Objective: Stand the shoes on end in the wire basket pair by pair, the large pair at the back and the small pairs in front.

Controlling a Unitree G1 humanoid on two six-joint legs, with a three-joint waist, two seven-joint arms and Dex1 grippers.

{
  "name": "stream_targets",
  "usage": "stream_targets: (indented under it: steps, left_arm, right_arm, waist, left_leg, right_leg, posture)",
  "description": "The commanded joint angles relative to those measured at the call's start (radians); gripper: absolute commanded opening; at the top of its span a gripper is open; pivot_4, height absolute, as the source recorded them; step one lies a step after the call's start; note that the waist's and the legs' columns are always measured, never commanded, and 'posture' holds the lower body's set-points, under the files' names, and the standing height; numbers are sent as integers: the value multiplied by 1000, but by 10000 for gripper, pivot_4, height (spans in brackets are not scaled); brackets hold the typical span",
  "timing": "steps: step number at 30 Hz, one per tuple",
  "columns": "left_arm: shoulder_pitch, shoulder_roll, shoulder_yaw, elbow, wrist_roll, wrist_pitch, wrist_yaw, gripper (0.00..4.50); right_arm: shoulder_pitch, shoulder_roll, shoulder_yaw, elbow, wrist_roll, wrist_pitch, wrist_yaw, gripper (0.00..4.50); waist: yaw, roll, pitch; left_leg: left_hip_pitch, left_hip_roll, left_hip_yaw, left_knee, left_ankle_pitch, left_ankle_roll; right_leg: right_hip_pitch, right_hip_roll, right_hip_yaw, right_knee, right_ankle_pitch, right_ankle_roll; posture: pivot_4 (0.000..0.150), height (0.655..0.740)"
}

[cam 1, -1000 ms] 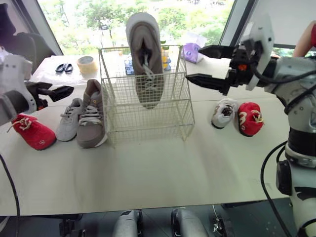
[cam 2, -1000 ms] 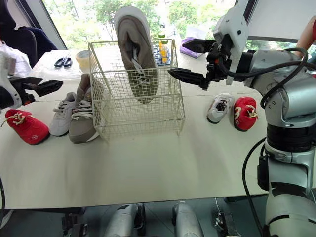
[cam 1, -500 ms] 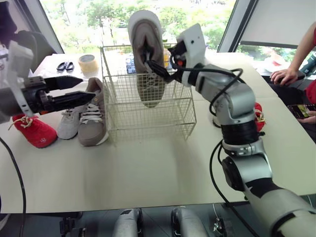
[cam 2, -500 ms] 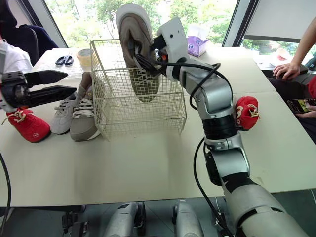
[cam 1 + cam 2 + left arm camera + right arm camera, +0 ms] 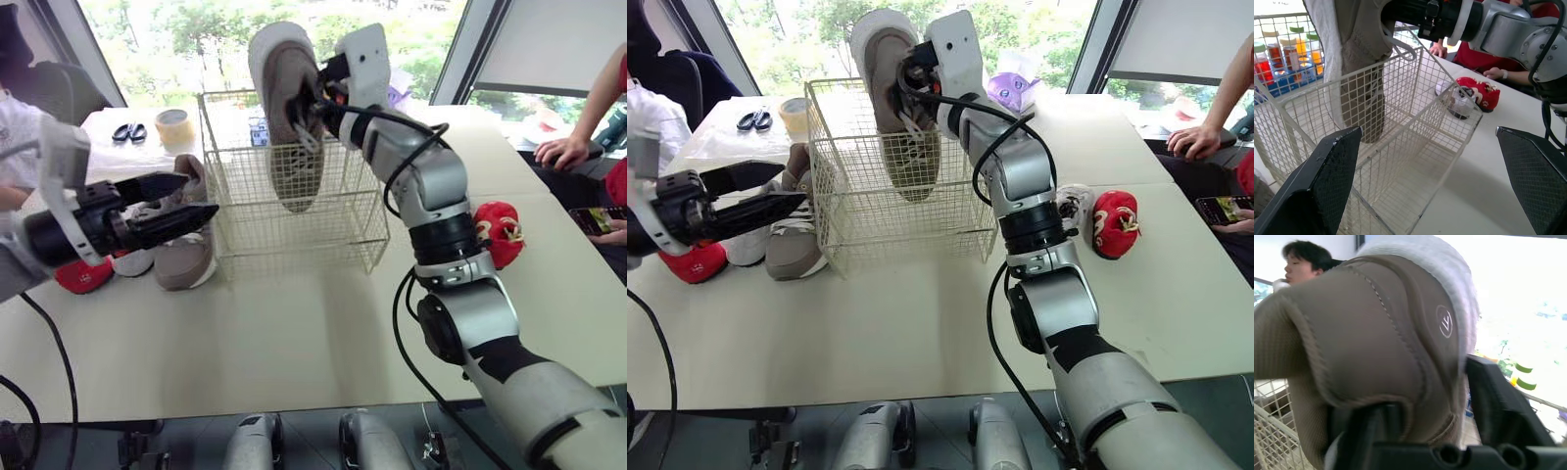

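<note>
Right gripper: closed narrow on the heel of the large taupe lace-up shoe, one finger on each side of the heel collar, upper centre of the head views.

From the gripper the shoe runs straight down. Its long axis is near vertical, heel up and toe down inside the white wire basket, with the laces facing the camera and the sole toward the rear wall. Whether the toe bears on the basket floor cannot be told.

Judgement: seating this shoe calls for travel along that vertical line, kept against the back of the basket.

At mid-left of the frame, the matching taupe shoe lies sole down on the pale table, just beside the basket's left wall, its long axis running away from the camera.

Left gripper: spread wide and empty, hovering above that shoe and pointing toward the basket. The left arm is plainly the nearer one for it.

A small red shoe lies at mid-right, well apart from the basket.
</note>
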Motion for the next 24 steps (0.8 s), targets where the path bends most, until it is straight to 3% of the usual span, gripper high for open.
stream_targets:
  steps: [1, 13, 19, 24]
  left_arm:
    - [-13, -10, -24, -23, 15, -42, 5, 45000]
    - [-57, -75, -212, -12, 129, -110, 1, 45000]
    - [-167, -209, -403, 5, 277, -147, 61, 45000]
    - [-217, -185, -377, -13, 330, -162, 72, 45000]
  right_arm:
    - [-37, 20, -12, -103, -2, -16, -24, 8789]
    - [-65, 12, -25, -212, -68, 6, -167, 8789]
    - [-50, 41, -19, -238, -62, 47, -178, 8789]
    - [-50, 33, -17, -243, -80, 42, -187, 8789]
  waist:
    - [-1, 0, 0]
    - [5, 0, 0]
    - [6, 0, 0]
    - [1, 0, 0]
  left_leg:
    - [0, 0, 0, -1, 0, 0]
    - [-3, -1, 0, 0, 2, -3]
    - [-1, -2, -1, 0, 1, -1]
    - [-1, 0, -1, -1, 2, -3]
  right_leg:
    - [0, 0, 0, 0, 0, 0]
    - [-2, 0, 0, 0, 0, 0]
    - [1, 1, -1, 0, 0, 0]
    - [-1, 3, -1, 0, 0, 0]
  posture:
    - [1500, 7351]
    - [1500, 7351]
    - [1500, 7351]
    - [1500, 7351]
